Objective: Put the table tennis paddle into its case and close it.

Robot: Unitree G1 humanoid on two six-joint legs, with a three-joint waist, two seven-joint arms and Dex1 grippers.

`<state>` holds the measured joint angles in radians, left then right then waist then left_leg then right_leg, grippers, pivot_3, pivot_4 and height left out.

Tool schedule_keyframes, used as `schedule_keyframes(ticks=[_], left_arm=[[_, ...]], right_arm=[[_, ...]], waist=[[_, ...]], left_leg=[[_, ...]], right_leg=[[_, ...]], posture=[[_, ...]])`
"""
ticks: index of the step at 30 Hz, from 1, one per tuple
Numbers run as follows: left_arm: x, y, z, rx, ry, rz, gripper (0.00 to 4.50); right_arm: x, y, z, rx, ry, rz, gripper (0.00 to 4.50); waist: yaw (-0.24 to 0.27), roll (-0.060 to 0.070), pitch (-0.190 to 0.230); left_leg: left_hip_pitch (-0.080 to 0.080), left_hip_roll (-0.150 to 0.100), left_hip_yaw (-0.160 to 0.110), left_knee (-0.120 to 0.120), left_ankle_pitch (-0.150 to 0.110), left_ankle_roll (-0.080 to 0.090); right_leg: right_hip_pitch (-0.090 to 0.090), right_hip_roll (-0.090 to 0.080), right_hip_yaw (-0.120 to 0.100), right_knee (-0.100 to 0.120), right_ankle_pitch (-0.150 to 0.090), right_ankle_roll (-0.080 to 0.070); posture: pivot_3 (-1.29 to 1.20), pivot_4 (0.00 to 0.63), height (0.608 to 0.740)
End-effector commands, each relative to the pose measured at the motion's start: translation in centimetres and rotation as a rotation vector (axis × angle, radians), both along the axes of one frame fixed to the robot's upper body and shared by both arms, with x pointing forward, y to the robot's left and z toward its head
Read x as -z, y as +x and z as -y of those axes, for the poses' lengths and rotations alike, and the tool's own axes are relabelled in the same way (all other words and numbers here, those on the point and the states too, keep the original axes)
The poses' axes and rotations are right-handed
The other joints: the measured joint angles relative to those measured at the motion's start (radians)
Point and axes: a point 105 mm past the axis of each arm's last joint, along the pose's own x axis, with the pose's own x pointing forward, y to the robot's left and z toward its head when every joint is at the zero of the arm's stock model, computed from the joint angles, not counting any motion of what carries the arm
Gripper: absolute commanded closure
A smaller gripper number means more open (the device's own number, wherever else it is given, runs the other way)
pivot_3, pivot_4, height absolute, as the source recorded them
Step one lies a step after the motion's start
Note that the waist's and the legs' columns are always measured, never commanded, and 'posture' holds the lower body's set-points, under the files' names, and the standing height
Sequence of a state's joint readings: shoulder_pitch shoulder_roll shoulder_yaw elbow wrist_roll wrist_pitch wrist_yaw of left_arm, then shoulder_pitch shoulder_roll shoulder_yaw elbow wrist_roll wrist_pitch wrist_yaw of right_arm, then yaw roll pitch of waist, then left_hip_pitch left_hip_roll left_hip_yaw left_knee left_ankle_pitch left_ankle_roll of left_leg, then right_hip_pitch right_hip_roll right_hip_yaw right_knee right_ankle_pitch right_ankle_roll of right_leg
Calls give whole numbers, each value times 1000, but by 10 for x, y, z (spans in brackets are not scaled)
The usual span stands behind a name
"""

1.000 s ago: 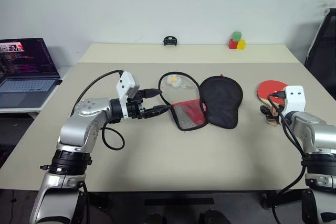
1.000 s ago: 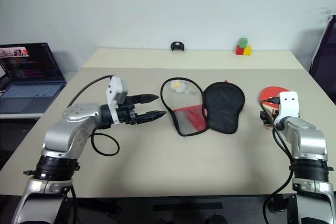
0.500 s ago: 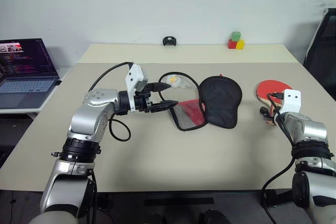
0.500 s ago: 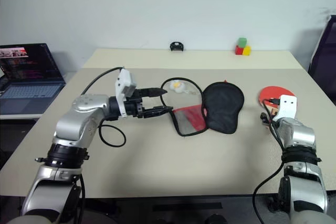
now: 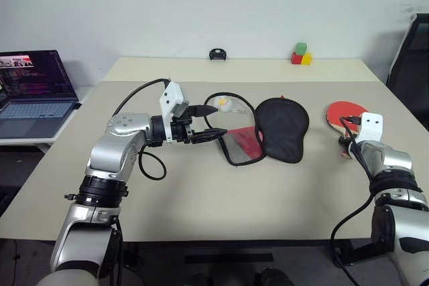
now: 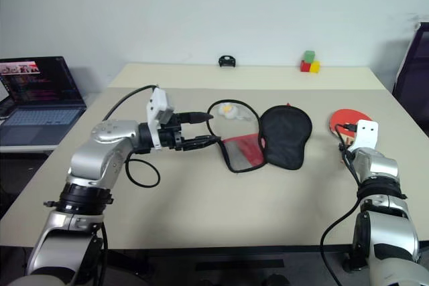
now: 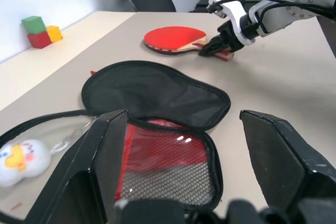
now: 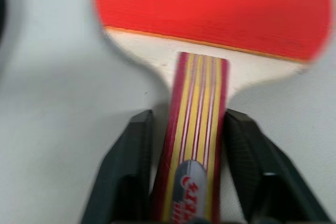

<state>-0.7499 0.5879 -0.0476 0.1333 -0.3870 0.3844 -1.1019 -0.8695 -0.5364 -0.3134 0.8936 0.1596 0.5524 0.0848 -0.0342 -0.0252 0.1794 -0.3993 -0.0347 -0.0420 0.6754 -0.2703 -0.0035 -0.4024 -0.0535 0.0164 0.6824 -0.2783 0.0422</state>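
Red-rubber-faced wooden table tennis paddle (image 8: 210, 19) lies on the beige desk (image 5: 201, 192), its handle between the closing fingers of the right end effector (image 8: 191, 182); the left end effector (image 7: 199, 150) gapes beside the black-and-mesh zip case (image 5: 271, 128).

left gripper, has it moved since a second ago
Yes. The left gripper has moved toward the open case; its open fingers now stand at the case's edge, where earlier they stopped short of it.

Laptop (image 5: 33, 92), colored blocks (image 5: 301, 53), duck toy (image 5: 222, 104) on table (image 5: 201, 199)

Open case (image 5: 268, 132) mid-table, paddle (image 5: 343, 112) well to its right
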Motion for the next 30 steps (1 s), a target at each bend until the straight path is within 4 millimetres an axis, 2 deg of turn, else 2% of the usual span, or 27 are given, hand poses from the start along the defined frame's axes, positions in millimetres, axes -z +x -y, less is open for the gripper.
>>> schedule_keyframes(ticks=[1,4,8,12,16,22,26,30], left_arm=[[-11,-1,-7,-20,-8,50,763],[-12,0,-8,-27,-8,51,763],[-12,0,-10,-35,-8,53,763],[-12,0,-13,-45,-9,51,763],[-12,0,-15,-54,-11,50,763],[-11,0,-22,-76,-11,45,763],[-10,1,-26,-93,-11,40,763],[-9,1,-27,-98,-11,40,763]], right_arm=[[-1,-2,9,56,-4,18,3367],[-11,-1,15,109,-13,72,3367],[-28,1,13,102,-21,128,3367],[-46,1,7,63,-46,182,3367],[-66,-2,-7,1,-80,232,3367],[-82,-15,-58,-132,-25,266,3367],[-78,-23,-104,-205,93,247,3367],[-71,-23,-133,-230,164,226,3367]], waist=[[1,0,0],[1,0,0],[2,0,0],[1,2,1],[-1,3,2],[-4,3,2],[-2,3,2],[2,4,2]], left_leg=[[0,0,0,0,0,0],[0,0,0,1,0,0],[0,0,0,1,0,0],[-2,0,0,0,0,0],[-3,0,1,0,0,0],[-3,2,1,0,0,0],[-3,3,0,0,0,0],[-3,2,0,0,0,0]], right_leg=[[0,0,0,0,0,0],[0,0,0,0,1,1],[0,0,0,0,1,1],[-2,0,1,0,1,1],[-4,0,1,-1,1,1],[-4,1,1,0,1,1],[-4,2,0,0,1,1],[-4,1,0,0,1,1]], posture=[[0,150,740],[0,150,740],[0,150,740],[0,150,740],[0,150,740],[0,150,740],[0,150,740],[0,150,740]])
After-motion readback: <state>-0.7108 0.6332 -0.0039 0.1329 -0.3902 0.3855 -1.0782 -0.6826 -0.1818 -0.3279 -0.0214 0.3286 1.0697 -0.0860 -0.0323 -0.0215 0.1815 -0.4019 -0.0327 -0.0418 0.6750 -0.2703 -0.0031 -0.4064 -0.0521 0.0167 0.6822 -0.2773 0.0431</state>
